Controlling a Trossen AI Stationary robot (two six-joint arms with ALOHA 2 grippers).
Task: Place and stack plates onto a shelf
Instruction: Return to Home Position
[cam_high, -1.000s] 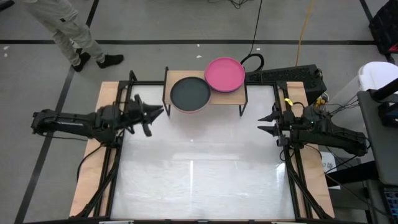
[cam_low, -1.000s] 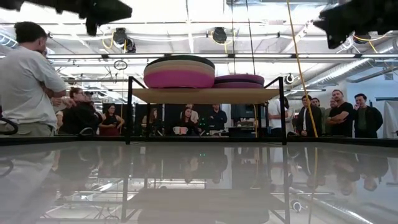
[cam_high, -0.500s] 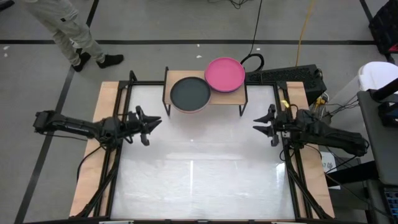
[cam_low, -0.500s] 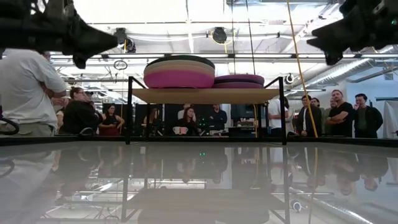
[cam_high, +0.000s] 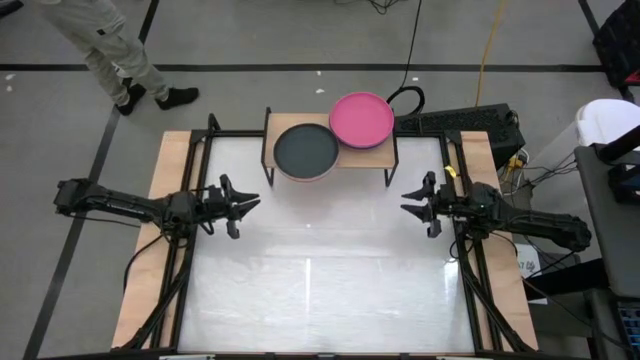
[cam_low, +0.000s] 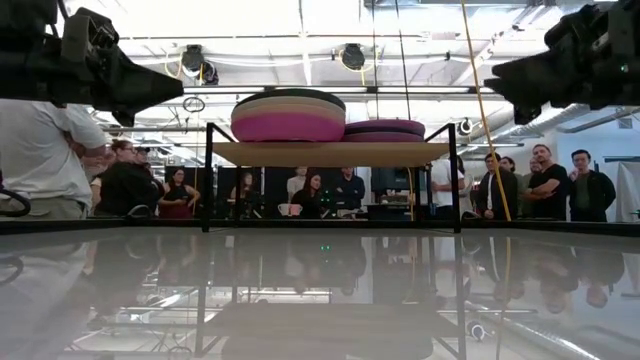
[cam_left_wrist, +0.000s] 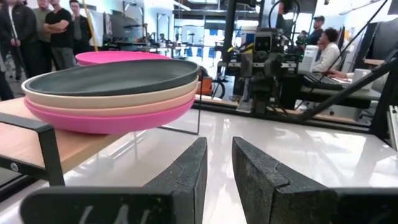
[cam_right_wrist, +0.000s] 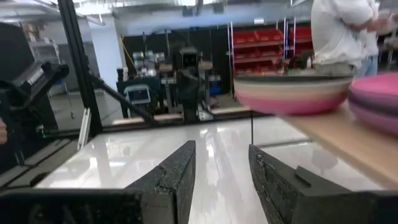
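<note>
The light-wood shelf (cam_high: 385, 152) stands on black legs at the table's far edge. It carries two stacks of plates. The left stack (cam_low: 288, 115) has a dark grey plate (cam_high: 306, 150) on top, with beige, salmon and magenta ones under it. The right stack (cam_low: 385, 130) is lower, purple below with a magenta plate (cam_high: 361, 119) on top. My left gripper (cam_high: 256, 203) hovers in front of the shelf's left end, open by a narrow gap (cam_left_wrist: 217, 146). My right gripper (cam_high: 406, 201) hovers in front of the shelf's right end, open (cam_right_wrist: 221, 149). Neither holds anything.
The glossy white tabletop (cam_high: 320, 280) stretches between the arms and toward the near edge. Black frame rails (cam_high: 190, 270) run along both sides. A black power strip and cables (cam_high: 460, 122) lie behind the shelf. Several people (cam_low: 540, 185) stand beyond the far edge, and one stands (cam_high: 110, 50) at the far left.
Both grippers have sunk lower. The left one has drawn back from the shelf's left end toward the near edge. The right one has moved toward the table's left, a little nearer the middle. The plates and the shelf have stayed put.
</note>
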